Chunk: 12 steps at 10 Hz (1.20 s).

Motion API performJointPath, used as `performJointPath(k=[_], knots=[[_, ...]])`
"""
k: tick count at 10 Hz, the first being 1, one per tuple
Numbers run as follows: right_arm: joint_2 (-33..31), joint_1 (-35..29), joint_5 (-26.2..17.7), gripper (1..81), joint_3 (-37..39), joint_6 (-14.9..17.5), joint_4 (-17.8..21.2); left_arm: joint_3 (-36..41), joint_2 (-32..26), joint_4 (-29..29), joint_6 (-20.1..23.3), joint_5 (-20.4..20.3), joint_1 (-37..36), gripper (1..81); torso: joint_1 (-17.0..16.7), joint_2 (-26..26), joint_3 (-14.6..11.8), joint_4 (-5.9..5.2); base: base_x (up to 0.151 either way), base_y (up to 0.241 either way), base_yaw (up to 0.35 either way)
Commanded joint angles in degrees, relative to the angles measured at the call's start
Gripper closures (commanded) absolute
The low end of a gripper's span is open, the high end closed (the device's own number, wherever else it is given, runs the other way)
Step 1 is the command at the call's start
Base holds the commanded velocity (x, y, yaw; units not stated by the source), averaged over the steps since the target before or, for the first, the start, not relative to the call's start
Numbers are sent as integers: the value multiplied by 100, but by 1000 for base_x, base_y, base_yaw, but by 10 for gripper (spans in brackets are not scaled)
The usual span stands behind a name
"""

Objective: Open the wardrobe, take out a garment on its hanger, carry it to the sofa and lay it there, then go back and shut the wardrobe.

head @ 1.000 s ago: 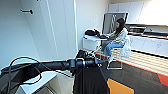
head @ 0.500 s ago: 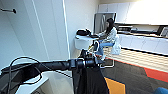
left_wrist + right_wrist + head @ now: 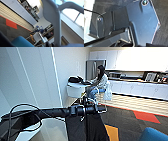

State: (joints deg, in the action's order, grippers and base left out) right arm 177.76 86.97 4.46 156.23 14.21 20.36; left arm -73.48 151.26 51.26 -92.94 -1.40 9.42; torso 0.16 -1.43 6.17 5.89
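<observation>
The whole head view had swung since the earlier frames: the seated person point(image 3: 98, 84) at the small round white desk point(image 3: 75, 85) slid leftward in the picture, and that was the camera turning with the robot, not the room shifting. The left arm point(image 3: 45, 113) reached straight across from the left, its gripper point(image 3: 96, 108) out in front at mid-picture. It was closed on the hanger point(image 3: 101, 110), whose pale hook rose large in the left wrist view, and the black garment point(image 3: 85, 128) hung limp straight down beneath it, running top to bottom below the wrist.

The relation that counted was the sofa point(image 3: 153, 135): a blue corner of it lay low and to the right of the gripper, well apart across the patterned carpet point(image 3: 130, 122), and it also showed in the left wrist view. The left arm was plainly the nearer and carried the load. As for the right gripper, I could not tell its state.
</observation>
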Motion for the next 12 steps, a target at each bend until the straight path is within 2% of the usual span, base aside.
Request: performJointPath(k=[1,12], knots=[[60,-219,-376,10,-42,20,30,168,1,174,118,-106,-1061,811,0,0,0,0,0,0,-237],[60,-210,-376,10,-42,20,56,255,-78,174,118,-106,-1087,811,0,0,0,0,0,0,-241]])
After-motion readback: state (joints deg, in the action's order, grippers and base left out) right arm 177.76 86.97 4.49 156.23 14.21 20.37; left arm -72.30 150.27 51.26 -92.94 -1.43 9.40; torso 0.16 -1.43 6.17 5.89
